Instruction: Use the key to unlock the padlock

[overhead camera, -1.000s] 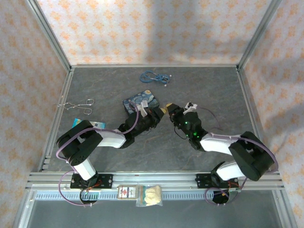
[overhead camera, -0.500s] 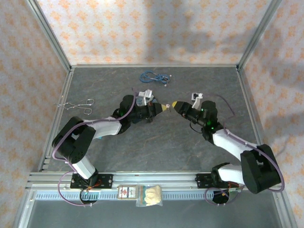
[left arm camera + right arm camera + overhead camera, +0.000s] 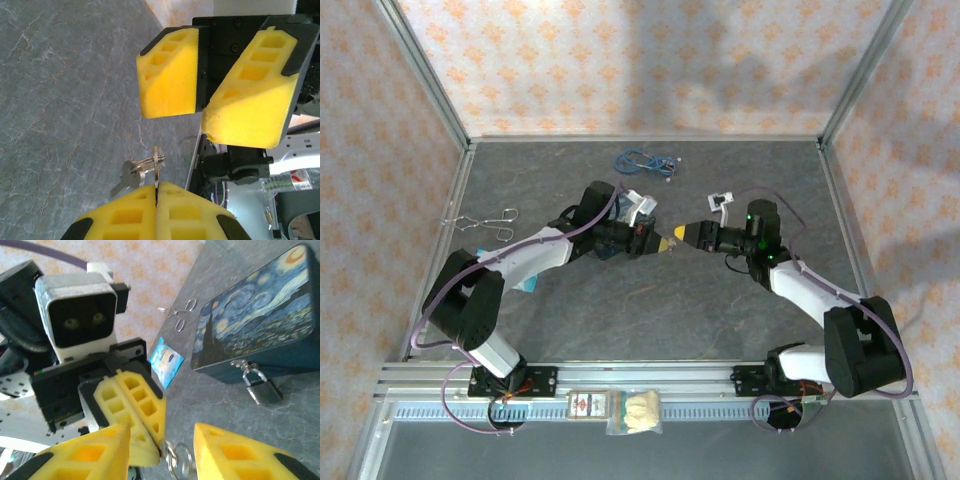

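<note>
My left gripper [image 3: 157,189] is shut on the key [image 3: 157,162], a thin flat blade seen edge-on and sticking up from its yellow pads. A key ring [image 3: 145,165] with a second grey key hangs from it. My right gripper [image 3: 175,460] is open and faces the left gripper [image 3: 159,442] tip to tip, with the ring [image 3: 181,461] between its fingers [image 3: 245,455] and untouched by them. In the top view the two grippers [image 3: 665,240] [image 3: 686,234] meet above mid-table. The small padlock [image 3: 263,388] hangs shut on the hasp of the Starry Night tin [image 3: 255,325].
Wire tongs [image 3: 485,222] lie at the left of the table and a coiled blue cable [image 3: 642,160] at the back. A blue packet [image 3: 167,360] lies beside the tin. Metal frame posts and patterned walls enclose the grey table [image 3: 650,320].
Both arms have stretched out. The grippers drew apart, then came tip to tip again. The right jaws have opened wider. The left stays shut on the key.
</note>
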